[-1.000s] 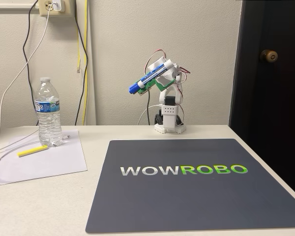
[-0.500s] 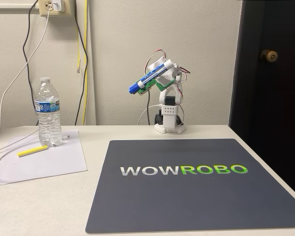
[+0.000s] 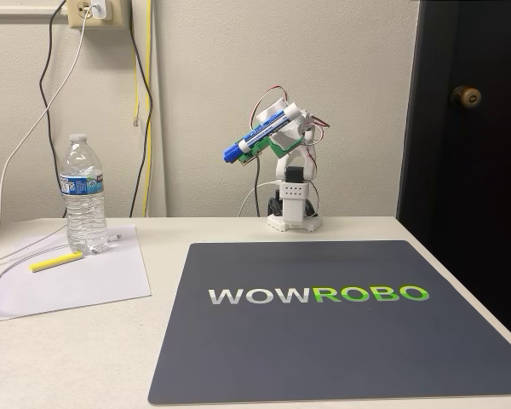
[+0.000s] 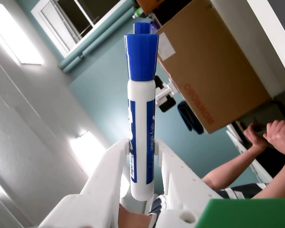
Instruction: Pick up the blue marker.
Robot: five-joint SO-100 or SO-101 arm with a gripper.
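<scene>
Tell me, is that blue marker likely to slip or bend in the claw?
Probably not bend: the blue marker looks like a stiff plastic barrel. It could slide, since the barrel looks smooth and the claw grips only its lower end. Likely light, as the small arm holds it aloft; set down, its round body might roll.

Fixed view: dark mat on the desk reads "WOWROBO". Wrist view: cardboard box bears red lettering, inverted, not clearly legible.
</scene>
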